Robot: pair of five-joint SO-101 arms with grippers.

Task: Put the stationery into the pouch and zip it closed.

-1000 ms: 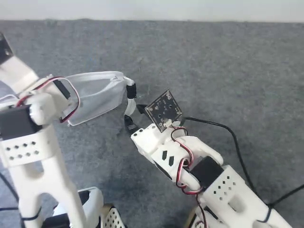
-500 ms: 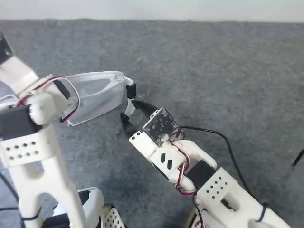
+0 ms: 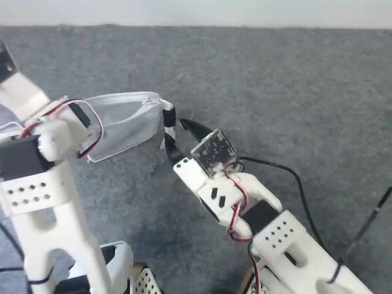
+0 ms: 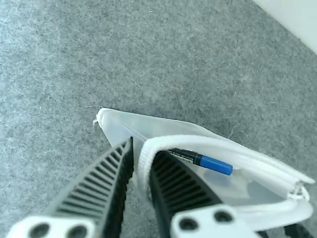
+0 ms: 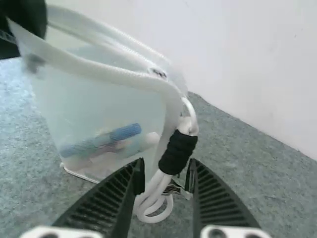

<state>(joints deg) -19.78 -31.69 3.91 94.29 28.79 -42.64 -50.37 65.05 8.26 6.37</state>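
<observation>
A translucent white pouch (image 3: 122, 125) is held up off the grey carpet. My left gripper (image 4: 141, 148) is shut on its white zipper rim (image 4: 213, 148). A blue-capped pen (image 4: 200, 159) lies inside the pouch (image 5: 99, 114), also seen as the pen (image 5: 99, 141) through the wall. At the pouch's far corner a white cord loop with a black sleeve (image 5: 177, 151) hangs down. My right gripper (image 5: 166, 178) stands open with its jaws on either side of that sleeve. From above, the right gripper (image 3: 176, 136) sits at the black sleeve (image 3: 168, 116).
Grey carpet (image 3: 275, 92) covers the whole surface, with a pale wall (image 5: 247, 59) behind. The left arm's white body (image 3: 43, 184) stands at the left and the right arm (image 3: 263, 226) with its black cable comes in from the lower right.
My right gripper has moved up toward the pouch's corner, and its jaws now flank the cord. The left arm and the pouch have stayed still.
</observation>
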